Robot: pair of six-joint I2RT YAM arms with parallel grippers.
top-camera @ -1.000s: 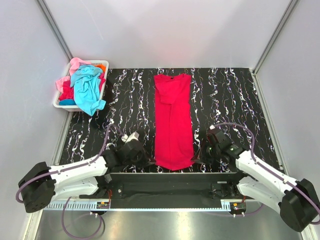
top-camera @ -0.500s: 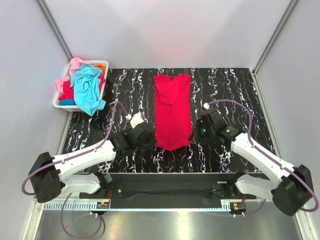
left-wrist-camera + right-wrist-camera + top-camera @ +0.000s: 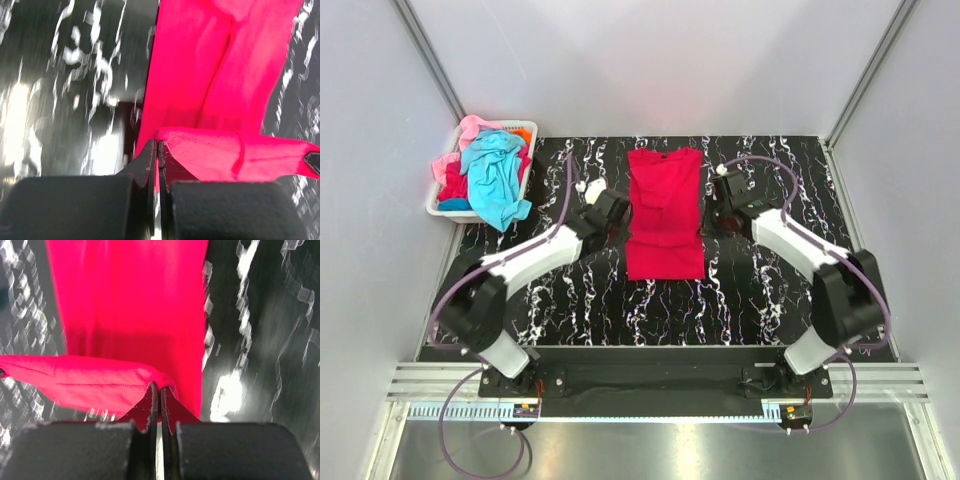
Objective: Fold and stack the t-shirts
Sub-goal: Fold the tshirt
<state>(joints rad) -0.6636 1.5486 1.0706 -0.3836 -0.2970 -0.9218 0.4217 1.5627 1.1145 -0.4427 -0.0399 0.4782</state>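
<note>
The crimson-red t-shirt (image 3: 664,215) lies lengthwise in the middle of the black marbled table, its bottom third being folded up over the rest. My left gripper (image 3: 617,212) is shut on the hem's left corner (image 3: 165,137) and holds it above the shirt's left edge. My right gripper (image 3: 713,217) is shut on the hem's right corner (image 3: 157,379) at the shirt's right edge. The lifted hem (image 3: 235,155) spans between both grippers. A turquoise t-shirt (image 3: 496,175), a pink one (image 3: 470,130) and an orange one (image 3: 520,133) are piled in the basket.
A white plastic basket (image 3: 444,208) stands at the table's far left corner, cloth hanging over its near rim. Grey walls enclose the table (image 3: 770,290) on three sides. The arms' cables arch above the table beside the shirt.
Both grippers have carried the shirt's bottom hem from the near edge towards the far end, folding the shirt over itself. The visible shirt length has shortened by about a third.
</note>
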